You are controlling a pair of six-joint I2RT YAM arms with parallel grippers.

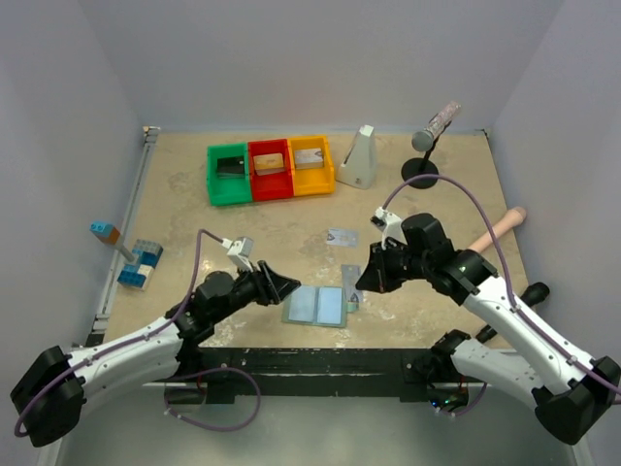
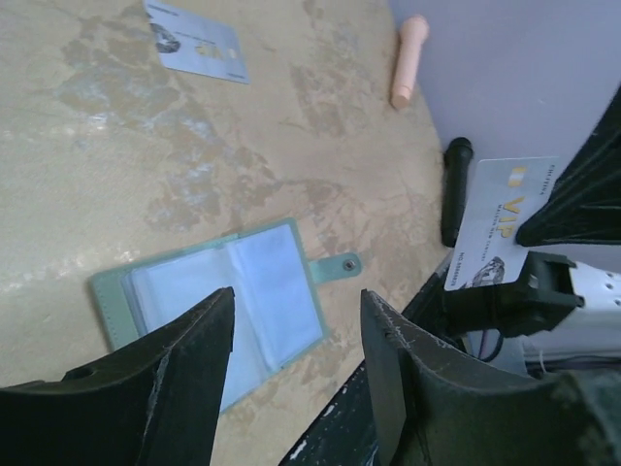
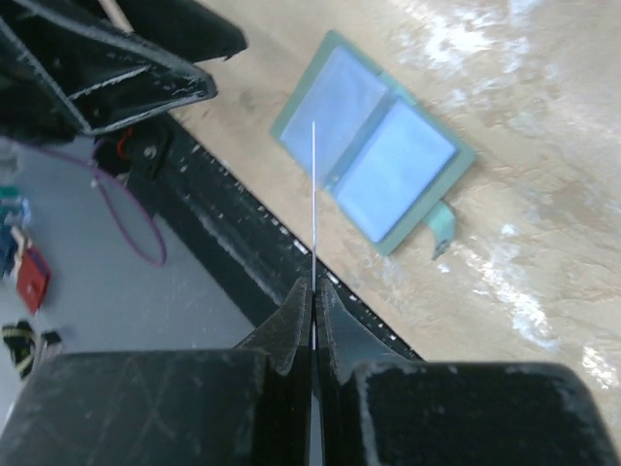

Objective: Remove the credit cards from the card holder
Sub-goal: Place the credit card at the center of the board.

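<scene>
Robot lab cell: beige tabletop (image 1: 194,223) boxed in by plain pale wall panels (image 1: 291,58). Left arm (image 1: 136,345) and right arm (image 1: 519,316) bolted at near edge, purple cable (image 1: 456,189) exposed. Green bin (image 1: 215,177), red bin (image 1: 269,184), yellow bin (image 1: 312,183) far side.

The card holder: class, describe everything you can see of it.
The grey-green bifold card holder lies opened flat, inside up, on the tan table by its near edge. Two pale blue pockets fill its halves; no card shows in them. A snap tab with a stud juts from one side. It looks like soft plastic. Only the table seems to touch it.
</scene>
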